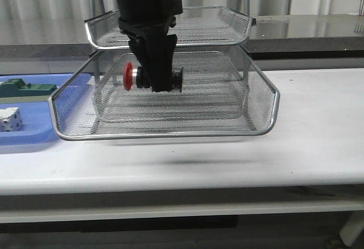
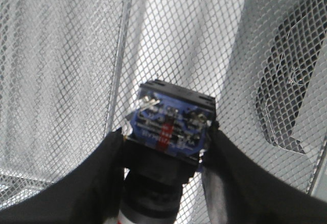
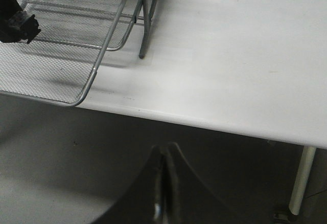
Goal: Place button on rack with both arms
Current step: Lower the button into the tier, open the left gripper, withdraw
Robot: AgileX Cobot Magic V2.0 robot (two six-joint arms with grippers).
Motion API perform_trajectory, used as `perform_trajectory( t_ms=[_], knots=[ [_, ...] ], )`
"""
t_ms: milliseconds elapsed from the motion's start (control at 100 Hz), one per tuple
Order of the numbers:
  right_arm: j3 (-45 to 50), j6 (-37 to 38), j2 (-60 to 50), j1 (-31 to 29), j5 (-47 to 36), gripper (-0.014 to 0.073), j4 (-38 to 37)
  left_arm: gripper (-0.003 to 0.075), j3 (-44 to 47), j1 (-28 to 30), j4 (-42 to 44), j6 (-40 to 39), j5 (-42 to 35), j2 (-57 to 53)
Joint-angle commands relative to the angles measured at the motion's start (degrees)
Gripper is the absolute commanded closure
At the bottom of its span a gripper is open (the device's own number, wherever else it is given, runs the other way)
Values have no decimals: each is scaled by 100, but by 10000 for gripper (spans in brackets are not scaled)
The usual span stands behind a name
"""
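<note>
One button (image 1: 134,76) shows, and one rack (image 1: 165,132) of silver wire mesh. Of the rack's trays, two can be counted from the front: an upper one set back, and a lower one pulled forward toward the table's front edge. On the table's left edge lies one flat blue tray (image 1: 34,129), carrying one green block (image 1: 25,88) and one white cube (image 1: 10,119).

The left gripper (image 1: 161,84) reaches down from above into the pulled-out lower tray, its two black fingers (image 2: 97,175) narrowed to the width of the button's body and pinching it from both sides. The button lies on its side in that grasp, over the middle of the tray: the red mushroom head points toward the table's left edge, the black end toward the right. In the left wrist view the blue and black terminal end of the button (image 2: 171,124) sits between the fingers, with mesh behind it. Whether the button touches the tray floor cannot be told.

The right gripper (image 3: 163,183) is off the table, out beyond its front edge near the rack's right front corner. Its two fingers are pressed together with nothing between them. One thin rack leg (image 3: 144,24) stands on the white table (image 3: 240,55) in that view.
</note>
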Motion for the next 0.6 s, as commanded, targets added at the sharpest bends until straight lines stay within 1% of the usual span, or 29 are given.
perform_trajectory(
  t_ms=[0,50,80,130,180,520,590],
  knots=[
    [-180,-9,23,2,-334,662,-24,522,-188,-40,-57,-44,-24,-331],
    [-180,-9,23,2,-334,662,-24,441,-188,-40,-57,-64,-24,-331],
    [-180,-9,23,2,-334,662,-24,406,-188,-40,-57,-57,-24,-331],
    [-180,-9,23,2,-334,662,-24,358,-188,-40,-57,-67,-24,-331],
    [-180,-9,23,2,-334,662,-24,331,-188,-40,-57,-67,-24,-331],
    [-180,-9,23,2,-334,662,-24,324,-201,-40,-57,-78,42,-331],
    [-180,-9,23,2,-334,662,-24,324,-283,-40,-87,-247,144,-343]
  ],
)
